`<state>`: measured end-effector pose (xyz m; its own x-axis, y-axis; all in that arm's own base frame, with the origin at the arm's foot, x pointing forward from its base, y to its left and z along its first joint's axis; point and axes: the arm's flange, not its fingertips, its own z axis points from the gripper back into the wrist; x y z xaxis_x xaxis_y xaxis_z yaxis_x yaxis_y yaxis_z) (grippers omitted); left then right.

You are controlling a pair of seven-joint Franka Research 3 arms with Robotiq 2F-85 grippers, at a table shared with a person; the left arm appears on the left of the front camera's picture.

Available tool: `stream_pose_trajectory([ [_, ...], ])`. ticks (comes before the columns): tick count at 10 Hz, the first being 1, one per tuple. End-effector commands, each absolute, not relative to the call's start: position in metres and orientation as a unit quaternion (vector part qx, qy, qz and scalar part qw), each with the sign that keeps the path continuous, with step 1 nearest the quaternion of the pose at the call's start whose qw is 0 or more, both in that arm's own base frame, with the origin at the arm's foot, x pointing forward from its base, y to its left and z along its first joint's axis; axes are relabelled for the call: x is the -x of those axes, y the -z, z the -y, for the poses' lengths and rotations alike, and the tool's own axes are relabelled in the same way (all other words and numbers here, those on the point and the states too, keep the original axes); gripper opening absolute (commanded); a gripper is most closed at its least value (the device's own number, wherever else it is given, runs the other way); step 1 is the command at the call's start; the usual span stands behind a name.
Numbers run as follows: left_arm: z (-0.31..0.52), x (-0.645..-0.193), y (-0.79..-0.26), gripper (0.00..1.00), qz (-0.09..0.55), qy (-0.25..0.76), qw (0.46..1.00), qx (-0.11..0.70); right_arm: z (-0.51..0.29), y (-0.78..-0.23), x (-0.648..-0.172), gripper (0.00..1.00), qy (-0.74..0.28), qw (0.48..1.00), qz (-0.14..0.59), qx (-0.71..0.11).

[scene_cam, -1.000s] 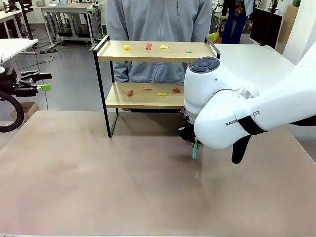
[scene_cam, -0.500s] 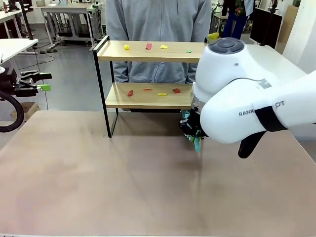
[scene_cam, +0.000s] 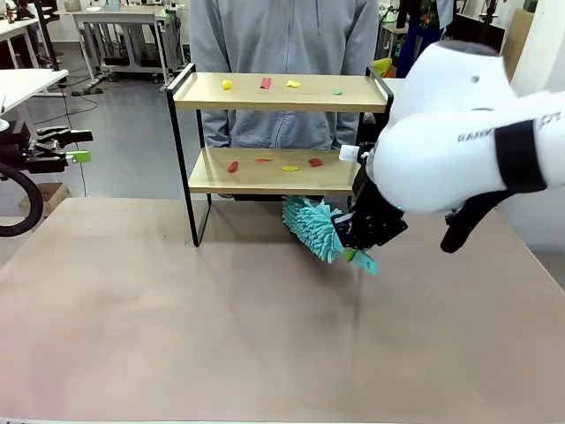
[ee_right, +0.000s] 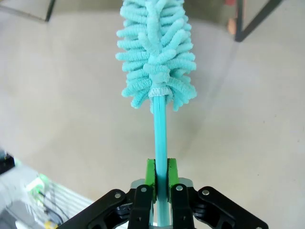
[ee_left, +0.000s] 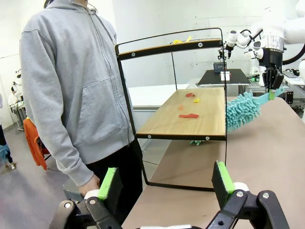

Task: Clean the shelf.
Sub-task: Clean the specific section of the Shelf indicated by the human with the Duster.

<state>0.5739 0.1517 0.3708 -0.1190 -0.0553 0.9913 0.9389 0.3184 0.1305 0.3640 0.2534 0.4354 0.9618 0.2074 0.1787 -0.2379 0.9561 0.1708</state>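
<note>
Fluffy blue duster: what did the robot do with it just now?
The right arm rose and turned its wrist, swinging the duster head-first to the left, toward the lower board of the shelf. The right gripper stayed shut on the handle. Shelf, coloured scraps, person and the open left gripper stayed put.

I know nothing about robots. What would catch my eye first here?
A fluffy teal duster, clamped by its handle in the right tool, hangs just in front of the shelf, near its lower board. Small red, yellow and green scraps dot both wooden boards. A person in a grey hoodie stands right behind it.
</note>
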Motion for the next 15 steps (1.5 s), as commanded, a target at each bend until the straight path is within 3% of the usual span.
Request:
stream_pose_trajectory([
  [1,-0.152,-0.572,-0.373,1.0,0.596,0.454,0.551,0.368,-0.232,-0.446,-0.356,0.13,-0.166,0.976,0.063,-0.125],
  [6,-0.152,-0.572,-0.373,1.0,0.596,0.454,0.551,0.368,-0.172,-0.47,-0.335,0.13,-0.296,0.942,0.013,-0.156],
  [12,-0.152,-0.572,-0.373,1.0,0.596,0.454,0.551,0.368,-0.049,-0.493,-0.297,0.13,-0.405,0.908,0.03,-0.101],
  [15,-0.152,-0.572,-0.373,1.0,0.596,0.454,0.551,0.368,-0.009,-0.497,-0.288,0.13,-0.432,0.901,-0.001,-0.042],
])
